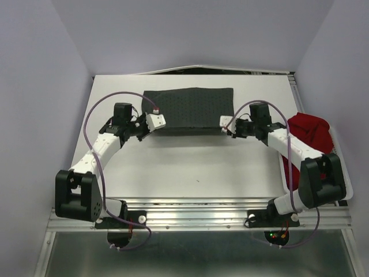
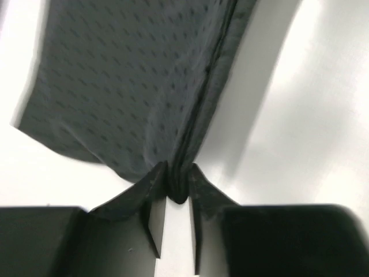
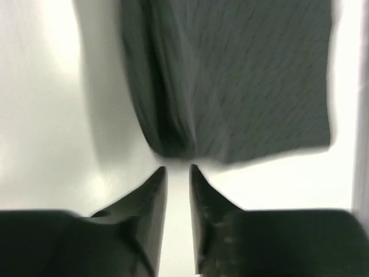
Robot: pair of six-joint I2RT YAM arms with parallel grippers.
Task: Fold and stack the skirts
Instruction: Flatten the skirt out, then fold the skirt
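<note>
Both arms reach low to the near corners of the folded grey skirt.

The grey skirt point(image 1: 189, 109) lies at the middle of the table's point(image 1: 190, 167) far edge, its near edge raised off the table. Each arm bends at the elbow and angles inward. The left gripper point(image 1: 157, 120) pinches the skirt's near left corner between nearly closed fingertips. The right gripper point(image 1: 225, 122) sits just short of the near right corner, its fingers a slit apart and holding nothing. The red skirt point(image 1: 311, 130) is heaped in the basket point(image 1: 348, 193) at the right edge.
</note>
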